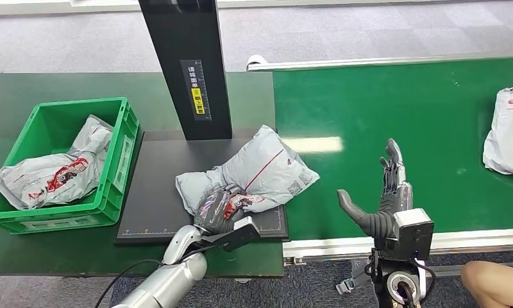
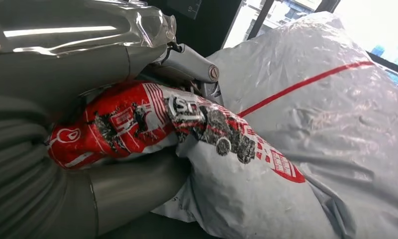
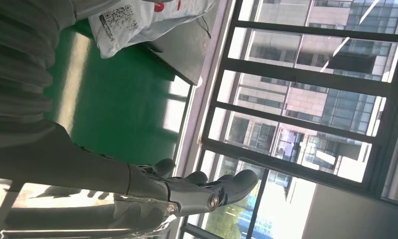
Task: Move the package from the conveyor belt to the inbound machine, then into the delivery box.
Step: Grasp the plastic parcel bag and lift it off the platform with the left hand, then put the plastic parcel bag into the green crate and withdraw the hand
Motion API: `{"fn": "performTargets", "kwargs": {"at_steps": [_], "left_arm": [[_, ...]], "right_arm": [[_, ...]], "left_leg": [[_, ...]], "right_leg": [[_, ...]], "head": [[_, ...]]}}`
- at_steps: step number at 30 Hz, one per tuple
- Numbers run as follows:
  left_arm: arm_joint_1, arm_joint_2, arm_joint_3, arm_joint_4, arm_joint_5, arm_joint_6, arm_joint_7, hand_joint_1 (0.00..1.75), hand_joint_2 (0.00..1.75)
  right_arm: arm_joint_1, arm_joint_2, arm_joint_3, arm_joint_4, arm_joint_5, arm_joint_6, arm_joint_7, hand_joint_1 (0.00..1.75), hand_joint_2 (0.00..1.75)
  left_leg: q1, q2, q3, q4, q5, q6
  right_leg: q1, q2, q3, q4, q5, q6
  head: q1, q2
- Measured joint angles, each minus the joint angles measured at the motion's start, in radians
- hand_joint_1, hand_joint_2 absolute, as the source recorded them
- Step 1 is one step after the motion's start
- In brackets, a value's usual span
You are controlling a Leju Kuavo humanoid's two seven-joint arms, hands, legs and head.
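The package point(image 1: 251, 173), a soft grey mailer with a red stripe, lay on the black platform of the inbound machine point(image 1: 148, 212), its long axis running from near left to far right, its right end sticking out well over the green conveyor belt point(image 1: 395, 109). The left hand point(image 1: 220, 208) gripped its near-left end, fingers closed around the bunched red-printed plastic (the left wrist view showed the thumb and fingers wrapped tight over that crumple). The delivery box point(image 1: 122, 138), a green crate already holding another grey mailer point(image 1: 49, 173), stood just left of the platform, so the carry would probably go leftward from the gripped end, and the left arm was plainly the nearer one. The right hand point(image 1: 385, 199) hovered above the belt's near edge, to the right of the package, fingers spread and holding nothing. The machine's black column point(image 1: 186, 64) rose at the far side of the platform. A second parcel point(image 1: 507, 131) waited on the belt at far right. The machine and crate sat on a dark green table point(image 1: 49, 83); beyond lay grey carpet, and a person's knee point(image 1: 494, 282) showed at near right.
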Motion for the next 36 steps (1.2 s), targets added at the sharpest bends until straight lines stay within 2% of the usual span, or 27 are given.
{"fn": "performTargets", "kwargs": {"at_steps": [5, 12, 15, 18, 22, 28, 32, 36], "left_arm": [[0.023, 0.016, 0.038, -0.125, 0.042, 0.041, -0.015, 1.75, 1.75], [0.061, 0.073, 0.117, -0.474, 0.069, 0.077, 0.016, 1.75, 1.75], [0.052, 0.106, 0.162, -0.587, 0.053, 0.135, 0.026, 1.75, 1.75], [0.012, 0.149, 0.217, -0.634, 0.011, 0.177, 0.065, 1.75, 1.75], [-0.104, 0.217, 0.304, -0.574, -0.110, 0.194, 0.175, 1.75, 1.75], [-0.325, 0.342, 0.447, -0.277, -0.283, 0.199, 0.284, 1.75, 1.75], [-0.380, 0.387, 0.489, -0.168, -0.300, 0.200, 0.285, 1.75, 1.75], [-0.401, 0.404, 0.506, -0.113, -0.308, 0.200, 0.292, 1.75, 1.75]], "right_arm": [[0.006, 0.000, -0.006, -0.001, 0.000, -0.005, 0.003, 0.00, 1.75], [0.035, 0.000, -0.023, -0.008, 0.000, -0.022, 0.008, 0.00, 1.75], [0.049, 0.000, -0.031, -0.008, 0.000, -0.031, 0.007, 0.00, 1.75], [0.062, 0.000, -0.041, -0.009, 0.000, -0.040, 0.007, 0.00, 1.75], [0.073, 0.000, -0.053, -0.026, -0.004, -0.047, 0.007, 0.00, 1.75], [0.098, 0.000, -0.073, -0.062, -0.018, -0.053, 0.009, 0.00, 1.75], [0.105, 0.000, -0.076, -0.073, -0.019, -0.053, 0.009, 0.00, 1.75], [0.106, 0.000, -0.076, -0.078, -0.019, -0.053, 0.009, 0.00, 1.75]], "left_leg": [[0.000, 0.001, -0.001, 0.000, 0.000, 0.000], [0.000, 0.001, -0.005, 0.000, 0.000, 0.000], [0.000, 0.001, -0.005, 0.000, 0.000, 0.000], [0.000, 0.001, -0.005, 0.000, 0.000, 0.000], [0.001, 0.001, -0.005, 0.000, 0.002, -0.001], [0.001, 0.003, -0.005, 0.000, 0.003, -0.002], [0.002, 0.003, -0.006, 0.000, 0.003, -0.002], [0.001, 0.003, -0.007, 0.000, 0.003, -0.002]], "right_leg": [[0.000, 0.000, -0.002, 0.000, 0.000, 0.000], [0.001, 0.000, -0.005, 0.001, 0.000, 0.000], [0.001, 0.000, -0.006, 0.001, 0.000, 0.000], [0.001, 0.000, -0.006, 0.001, 0.000, 0.000], [0.001, 0.000, -0.006, 0.001, 0.000, -0.001], [0.002, 0.001, -0.007, 0.002, 0.002, -0.003], [0.002, 0.001, -0.007, 0.002, 0.002, -0.003], [0.002, 0.001, -0.008, 0.001, 0.002, -0.003]], "head": [[0.000, 0.000], [0.000, 0.000], [0.000, 0.000], [0.000, 0.000], [0.000, 0.000], [0.000, 0.000], [0.000, 0.000], [0.000, 0.000]]}}
